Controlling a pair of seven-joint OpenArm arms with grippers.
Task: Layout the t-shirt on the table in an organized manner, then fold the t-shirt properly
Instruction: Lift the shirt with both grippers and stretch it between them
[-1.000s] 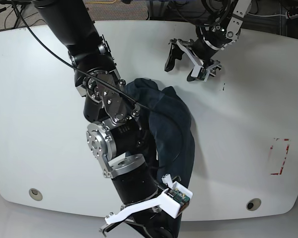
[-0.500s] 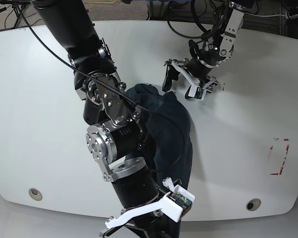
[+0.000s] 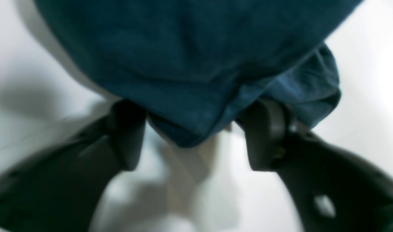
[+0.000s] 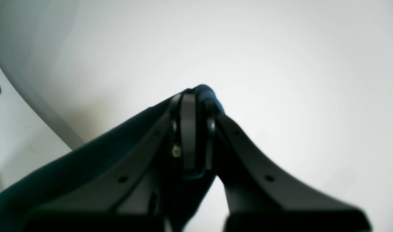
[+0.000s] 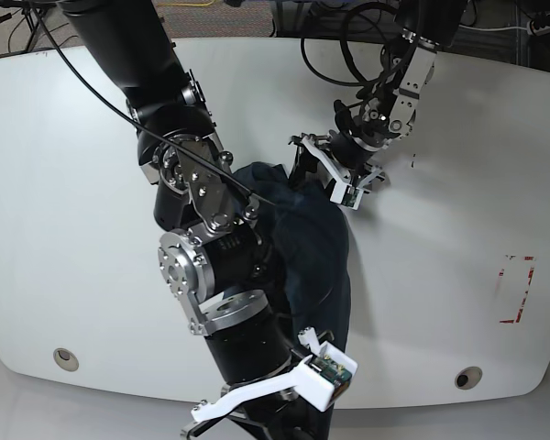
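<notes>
The t-shirt (image 5: 316, 247) is plain dark navy — in the left wrist view (image 3: 196, 64) it reads as a deeper teal-blue, with no print visible. The table (image 5: 64, 211) is glossy white with a few small dark specks, two round grey grommet holes (image 5: 65, 358), and a red-and-white tape rectangle (image 5: 516, 290) near one edge. Both arms are black with silver metal joints — the left gripper (image 5: 316, 170) and right gripper (image 4: 193, 106) have black fingers on white brackets.

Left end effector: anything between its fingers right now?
Yes. In the left wrist view, a folded edge of the t-shirt sits between the open fingers of the left end effector, over the table.
</notes>
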